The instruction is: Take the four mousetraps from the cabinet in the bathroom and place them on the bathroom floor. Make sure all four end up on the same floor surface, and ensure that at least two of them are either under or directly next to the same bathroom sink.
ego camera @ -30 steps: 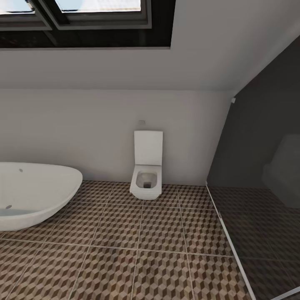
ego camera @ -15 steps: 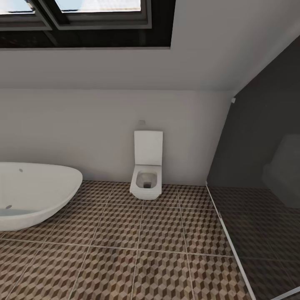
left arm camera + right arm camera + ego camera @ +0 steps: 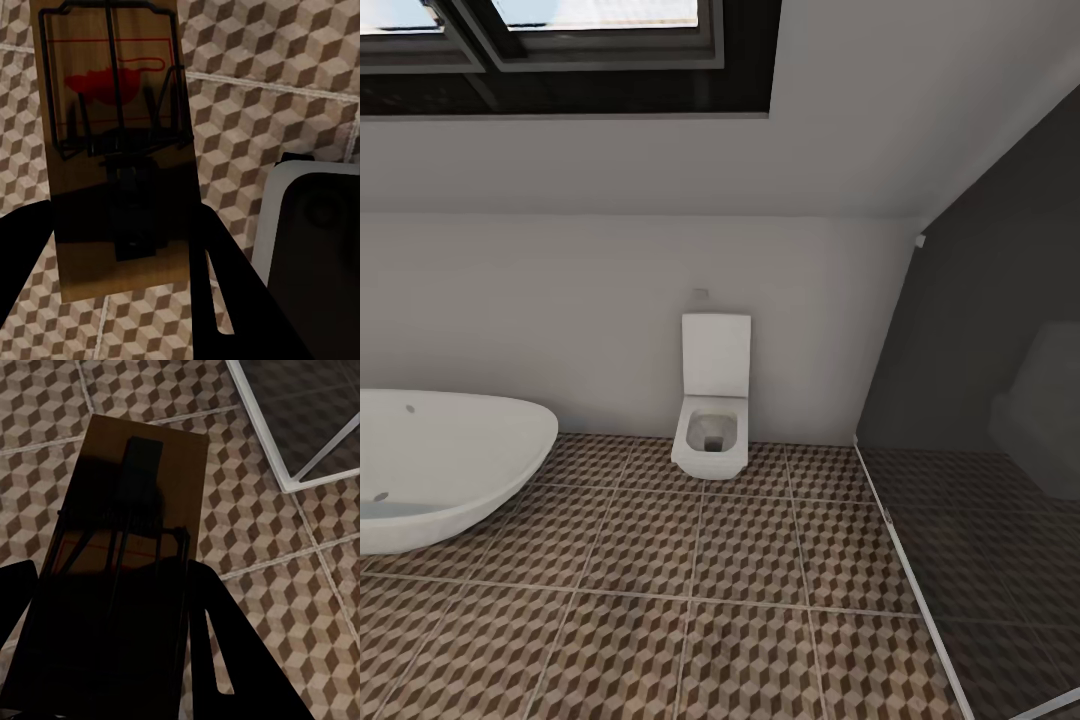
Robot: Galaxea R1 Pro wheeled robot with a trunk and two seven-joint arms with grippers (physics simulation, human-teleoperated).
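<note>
Traps in both grippers: our left gripper [image 3: 112,247] pinches one trap [image 3: 116,142] above the floor [image 3: 247,112], our right gripper [image 3: 105,622] another trap [image 3: 124,525]. Beyond us, a toilet [image 3: 711,425] stands right of the tub [image 3: 445,465].

You see the bathroom floor [image 3: 690,590] in matt printed tiles with pale grout. The bathtub [image 3: 440,470] and the toilet [image 3: 712,415] look like smooth, glossy white ceramic. At the right floor edge stands a dark, smooth glass panel [image 3: 1000,400]. Each mousetrap [image 3: 112,142] [image 3: 120,555] is a printed matt wooden board with dark metal wire. The walls [image 3: 560,310] are matt pale grey.
</note>
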